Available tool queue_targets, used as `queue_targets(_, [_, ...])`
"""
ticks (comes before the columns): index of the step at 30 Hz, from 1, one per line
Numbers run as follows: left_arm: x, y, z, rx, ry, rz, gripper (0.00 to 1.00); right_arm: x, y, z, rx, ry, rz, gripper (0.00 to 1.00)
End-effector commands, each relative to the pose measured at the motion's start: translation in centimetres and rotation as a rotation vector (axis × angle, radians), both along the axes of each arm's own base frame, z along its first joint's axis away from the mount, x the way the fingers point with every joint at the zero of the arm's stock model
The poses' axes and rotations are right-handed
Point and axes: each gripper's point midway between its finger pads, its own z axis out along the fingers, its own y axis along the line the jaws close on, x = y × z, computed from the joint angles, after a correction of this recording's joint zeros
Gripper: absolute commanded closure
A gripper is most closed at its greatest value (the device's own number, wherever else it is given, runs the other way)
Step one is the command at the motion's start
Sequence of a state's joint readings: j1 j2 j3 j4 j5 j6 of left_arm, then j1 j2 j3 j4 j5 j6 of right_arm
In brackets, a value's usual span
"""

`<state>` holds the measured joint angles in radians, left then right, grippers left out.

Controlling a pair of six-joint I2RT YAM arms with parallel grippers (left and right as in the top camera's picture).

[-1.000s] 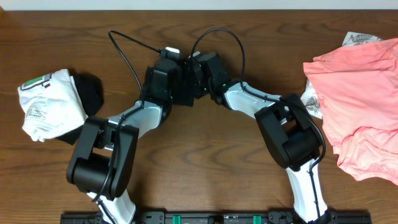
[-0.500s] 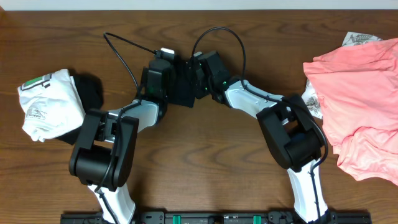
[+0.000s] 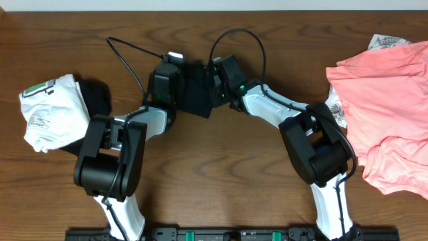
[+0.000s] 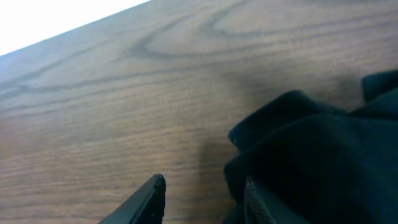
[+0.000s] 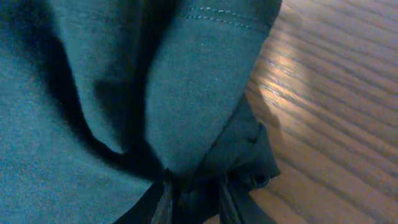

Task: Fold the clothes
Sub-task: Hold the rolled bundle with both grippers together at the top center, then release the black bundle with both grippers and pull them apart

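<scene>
The black shirt (image 3: pixel 194 94) sits bunched toward the far side of the wooden table (image 3: pixel 221 174), between the two arms. The right gripper (image 5: pixel 196 199) has a fold of it nipped between nearly closed fingers. The left gripper (image 4: pixel 202 196) stands partly open against the cloth's edge, only bare wood between its fingers.

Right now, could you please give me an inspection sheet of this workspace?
Surface: brown wooden table.
Job's things: black shirt bunched at centre; white printed garment and black garment left; salmon-pink garments right.
Clutter: nothing seen.
End effectors: left end effector open beside the black shirt; right end effector shut on it.
Cables: black cables loop above the wrists.
Surroundings: black rail at near edge.
</scene>
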<state>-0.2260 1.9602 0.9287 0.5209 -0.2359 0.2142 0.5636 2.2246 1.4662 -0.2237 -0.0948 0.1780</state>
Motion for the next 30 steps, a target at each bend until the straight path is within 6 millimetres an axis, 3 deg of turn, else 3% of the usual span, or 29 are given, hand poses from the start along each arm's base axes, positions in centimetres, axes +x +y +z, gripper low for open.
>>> queue_targets(1, [0.2,-0.7,-1.0,-0.017,0.021,-0.038,0.59,-5.0,-5.7,-9.4,-0.197,0.234,-0.096,0.76])
queue_targets(11, [-0.1,-0.6,-2.3,-0.011,0.049,-0.037,0.59,-5.6,-6.3,-9.6,-0.202,0.274,-0.141,0.75])
queue_targets(20, [0.1,0.8,-2.4,-0.012,0.049,-0.009,0.59,-6.0,-9.1,-10.0,-0.184,0.377,-0.281,0.76])
queue_targets(30, [0.0,1.1,-2.6,-0.010,0.060,-0.003,0.59,-6.5,-9.4,-10.0,-0.131,0.445,-0.282,0.76])
